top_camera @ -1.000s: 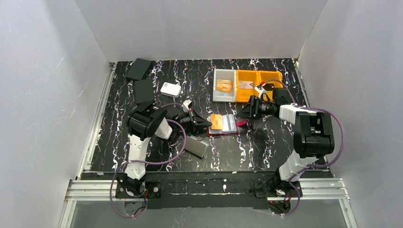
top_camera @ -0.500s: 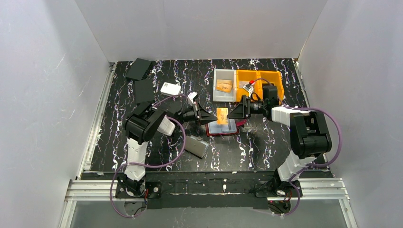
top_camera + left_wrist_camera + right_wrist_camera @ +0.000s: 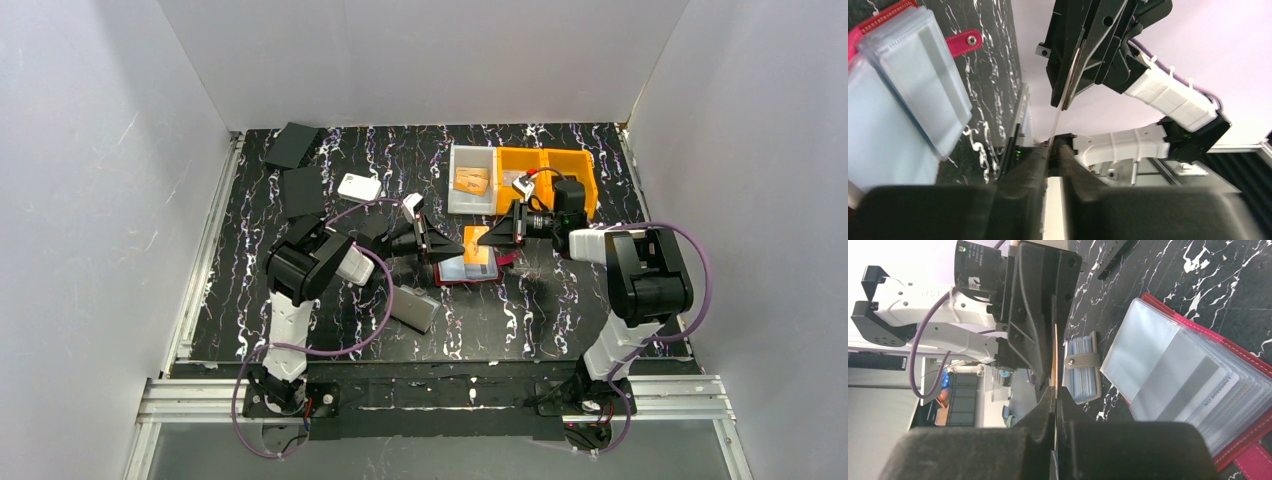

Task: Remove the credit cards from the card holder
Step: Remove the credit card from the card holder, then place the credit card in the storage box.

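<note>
One orange-gold credit card (image 3: 480, 246) is out of the card holder and held in the air between the two arms. It looks light, thin and stiff, with slick faces; it should barely flex but could slide under a weak pinch, so the best hold is flat on both faces, well in from an edge, never on a corner. The clear sleeves (image 3: 913, 85) look soft and floppy, so any card inside one would need the holder steadied while it is drawn out by its exposed end.

From the left: a grey case (image 3: 413, 308) lies on the table, apart from the action. The left gripper (image 3: 1053, 150) has its jaws just opening on one end of the orange-gold card, which both wrist views show edge-on as a thin line. The dark red card holder (image 3: 452, 282) lies open on the table close under the card, with a silver-grey card (image 3: 1180, 385) showing in its top sleeve. The right gripper (image 3: 1054, 392) meets the same card from the opposite end, jaws clamped flat on it, so the two sets of fingertips sit almost nose to nose. This reads as a handover with the right grip on and the left letting go.
</note>
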You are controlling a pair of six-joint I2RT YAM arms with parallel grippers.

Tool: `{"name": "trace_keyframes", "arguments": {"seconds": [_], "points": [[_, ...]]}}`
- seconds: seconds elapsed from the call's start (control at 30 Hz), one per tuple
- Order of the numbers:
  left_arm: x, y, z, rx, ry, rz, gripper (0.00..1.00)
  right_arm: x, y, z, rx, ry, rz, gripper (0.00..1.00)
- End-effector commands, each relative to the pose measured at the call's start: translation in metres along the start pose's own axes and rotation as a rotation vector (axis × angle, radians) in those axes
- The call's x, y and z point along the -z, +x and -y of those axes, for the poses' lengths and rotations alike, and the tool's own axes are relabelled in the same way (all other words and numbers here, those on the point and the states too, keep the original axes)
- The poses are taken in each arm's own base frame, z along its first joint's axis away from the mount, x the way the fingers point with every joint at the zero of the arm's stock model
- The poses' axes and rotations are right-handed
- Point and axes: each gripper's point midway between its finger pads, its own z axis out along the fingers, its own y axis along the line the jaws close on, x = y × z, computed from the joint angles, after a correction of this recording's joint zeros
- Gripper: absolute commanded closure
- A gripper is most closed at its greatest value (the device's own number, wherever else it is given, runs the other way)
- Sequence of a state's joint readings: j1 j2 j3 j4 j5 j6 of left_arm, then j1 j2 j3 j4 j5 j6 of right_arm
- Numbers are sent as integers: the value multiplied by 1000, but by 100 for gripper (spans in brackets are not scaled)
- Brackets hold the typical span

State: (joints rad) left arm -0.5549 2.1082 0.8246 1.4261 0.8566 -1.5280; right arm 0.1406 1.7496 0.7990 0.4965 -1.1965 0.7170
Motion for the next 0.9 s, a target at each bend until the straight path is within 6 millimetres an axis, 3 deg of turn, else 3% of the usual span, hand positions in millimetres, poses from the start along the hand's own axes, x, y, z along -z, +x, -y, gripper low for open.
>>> {"name": "trace_keyframes", "arguments": {"seconds": [0.0,0.03,0.07,0.1,0.23,0.33,0.47,0.57,0.63,0.87], "points": [[11,-4,31,-82,51,47,73,10,-10,-7,68,-20,41,99],[18,-8,33,-91,47,74,34,13,-13,-10,93,-20,47,99],[26,-11,34,-102,42,99,6,15,-16,-13,135,-20,49,99],[34,-13,36,-115,38,121,2,17,-19,-18,166,-18,43,99],[67,-18,43,-210,-43,187,2,28,-29,-14,364,137,-57,99],[93,-14,34,-318,-227,194,2,35,-61,-18,467,247,-97,99],[125,-14,53,-465,-345,249,2,36,-110,-8,620,437,-150,99],[149,-14,72,-481,-332,299,2,23,-126,0,770,577,-317,99],[162,-11,80,-438,-293,303,2,6,-138,-6,887,639,-401,99],[177,15,99,-362,-185,204,2,-26,-172,-9,1243,871,-525,99]]}}
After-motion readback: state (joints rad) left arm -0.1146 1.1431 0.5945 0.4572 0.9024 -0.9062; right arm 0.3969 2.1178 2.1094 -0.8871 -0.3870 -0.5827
